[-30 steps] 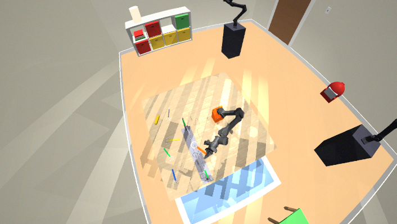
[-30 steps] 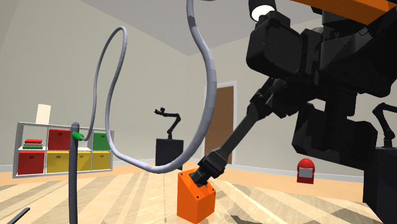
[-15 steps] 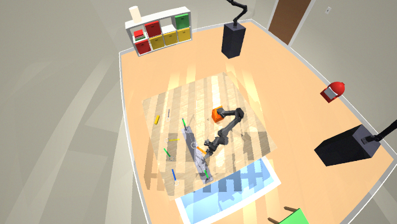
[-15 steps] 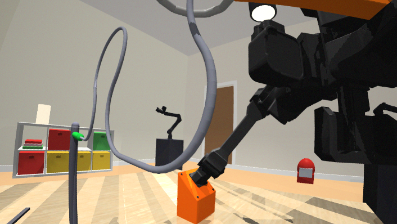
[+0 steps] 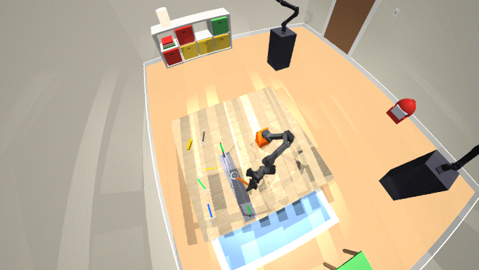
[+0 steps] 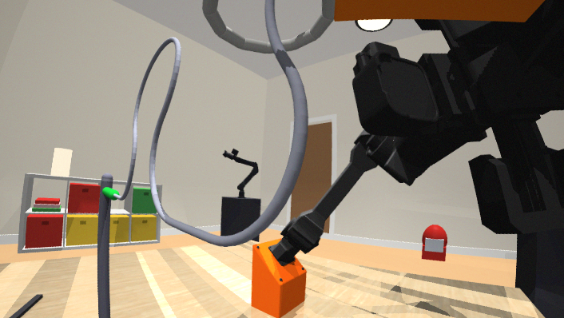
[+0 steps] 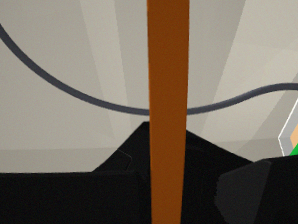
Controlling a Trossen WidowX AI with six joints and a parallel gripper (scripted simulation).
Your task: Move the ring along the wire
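My gripper [image 5: 250, 184] [image 7: 154, 131] is shut on the orange handle [image 5: 243, 181] [image 6: 431, 9] [image 7: 168, 75]. The ring [image 6: 256, 45] at its end is around the middle stretch of the grey wire [image 6: 301, 112] [image 7: 75, 94], between the posts. In the exterior view the wire crosses in front of the ring's lower bar; the ring's top is cut off, and I cannot tell the gap. In the wrist view the wire passes behind the handle. One green part [image 5: 222, 147] [image 6: 110, 193] is at the far post [image 6: 104, 248], the other green part [image 5: 249, 209] at the near post.
The orange arm base [image 5: 260, 140] [image 6: 276, 284] stands behind the wire in the exterior view. Left of the wire in the top view lie a yellow handle [image 5: 210, 168], a green handle [image 5: 201, 184], a blue handle [image 5: 209, 210], a dark handle [image 5: 203, 136] and a yellow block [image 5: 189, 144].
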